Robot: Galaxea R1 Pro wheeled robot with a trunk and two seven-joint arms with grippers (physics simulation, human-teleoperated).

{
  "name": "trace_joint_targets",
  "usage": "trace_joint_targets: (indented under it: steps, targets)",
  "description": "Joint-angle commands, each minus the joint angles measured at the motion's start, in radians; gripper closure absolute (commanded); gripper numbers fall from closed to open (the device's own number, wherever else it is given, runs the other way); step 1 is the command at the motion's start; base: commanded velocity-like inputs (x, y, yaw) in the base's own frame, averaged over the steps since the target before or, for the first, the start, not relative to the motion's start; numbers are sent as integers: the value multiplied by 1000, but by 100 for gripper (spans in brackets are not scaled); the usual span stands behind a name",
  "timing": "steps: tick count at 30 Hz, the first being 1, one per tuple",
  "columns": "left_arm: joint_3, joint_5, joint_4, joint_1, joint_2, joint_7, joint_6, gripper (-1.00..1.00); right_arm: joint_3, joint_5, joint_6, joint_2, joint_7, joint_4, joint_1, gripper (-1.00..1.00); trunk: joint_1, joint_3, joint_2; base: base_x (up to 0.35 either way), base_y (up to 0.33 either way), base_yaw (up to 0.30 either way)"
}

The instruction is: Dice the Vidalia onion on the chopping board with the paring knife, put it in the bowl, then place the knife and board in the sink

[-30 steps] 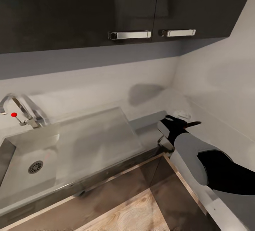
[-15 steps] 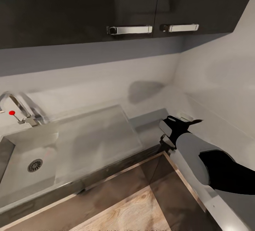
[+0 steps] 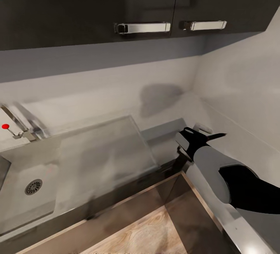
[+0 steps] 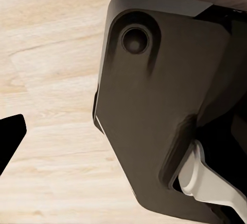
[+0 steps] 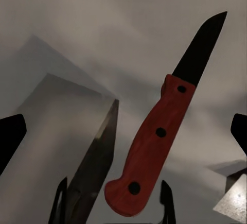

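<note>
The right gripper (image 5: 113, 203) was open over the paring knife (image 5: 163, 123), its dark fingers wide apart on either side of the red three-rivet handle while the short dark blade pointed away from the wrist, lying on the pale counter. In the head view that gripper (image 3: 202, 136) hung at the right, over the far corner where the countertop (image 3: 163, 131) meets the wall, with the knife's dark tip (image 3: 218, 134) poking out to the right. The left gripper's (image 4: 10, 136) state could not be told: one black fingertip showed at the edge of the left wrist view, against light wood flooring (image 4: 51, 54) and the robot's dark base (image 4: 159, 110). The sink (image 3: 23, 168) lay at the left, its round drain (image 3: 34, 186) in the basin, the flat drainboard (image 3: 105, 152) stretching right, and the chrome tap (image 3: 21, 123) with its red knob (image 3: 5, 126) at the far left. Dark wall cabinets (image 3: 97, 0) with chrome handles (image 3: 142, 27) hung above a grey backsplash. The right arm (image 3: 229, 176) reached in from the lower right, forearm angled toward the far corner.
</note>
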Motion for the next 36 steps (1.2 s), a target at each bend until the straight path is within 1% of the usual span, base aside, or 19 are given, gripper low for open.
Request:
trace_joint_targets:
  steps: [1, 7, 12, 28, 36]
  targets:
    - [1, 7, 1, -1, 0, 3, 1, -100, 8, -10, -5, -1, -3, 0, -1, -100, 0, -3, -2, 6, 0, 0]
    - [1, 7, 1, -1, -2, 3, 1, -100, 7, -9, -6, -5, -4, 0, -1, -100, 0, -13, -2, 1, 0, 0]
    - [1, 7, 1, -1, -2, 3, 1, -100, 7, -10, -6, -21, -4, -1, -1, -100, 0, -21, -2, 0, 0, 0]
    - [1, 7, 1, -1, -2, 3, 1, -100, 6, -11, -9, -29, -3, -1, -1, -100, 0, -46, -2, 0, 0, 0]
    - [1, 7, 1, -1, -3, 3, 1, -100, 7, -13, -9, -43, -2, -1, -1, -100, 0, -58, -2, 0, 0, 0]
